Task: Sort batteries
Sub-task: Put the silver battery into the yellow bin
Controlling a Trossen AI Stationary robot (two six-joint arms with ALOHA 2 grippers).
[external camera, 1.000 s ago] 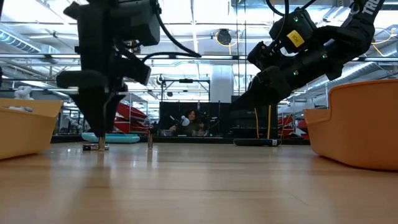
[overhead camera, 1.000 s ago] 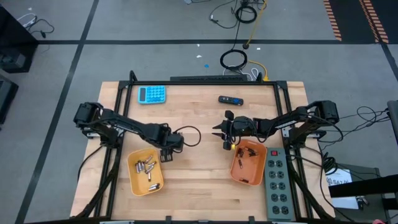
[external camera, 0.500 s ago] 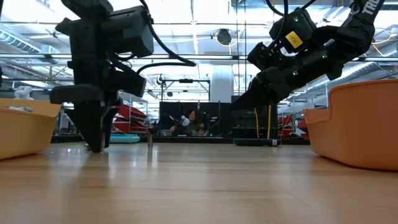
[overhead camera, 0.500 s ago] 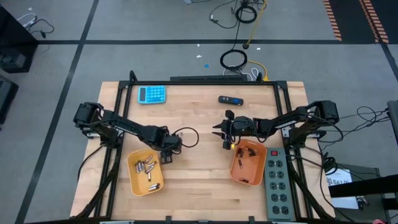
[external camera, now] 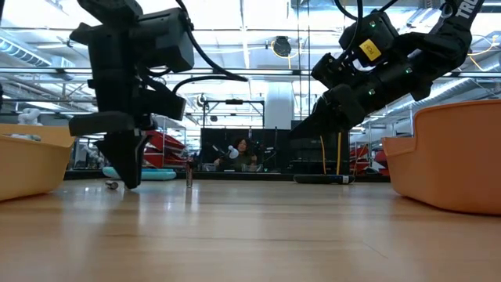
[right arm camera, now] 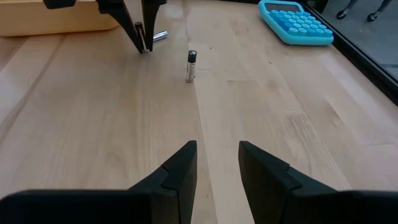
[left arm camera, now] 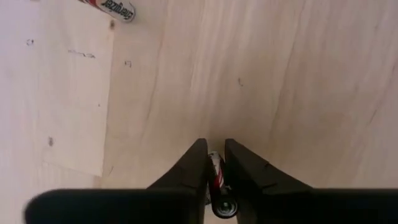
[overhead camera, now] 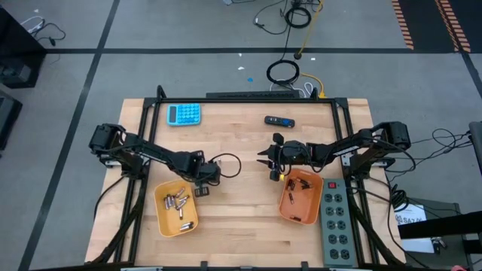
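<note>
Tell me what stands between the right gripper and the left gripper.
One upright battery stands on bare wood between the right gripper and the left gripper, which pinches a second battery; the right wrist view shows it.

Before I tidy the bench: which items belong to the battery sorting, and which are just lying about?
Job:
- small metallic cylinder batteries in the left orange plastic tray
- right orange plastic tray
- upright battery on the wood
- battery between the left gripper fingers

Lying about:
- blue calculator
- black oblong gadget
- grey power strip
</note>
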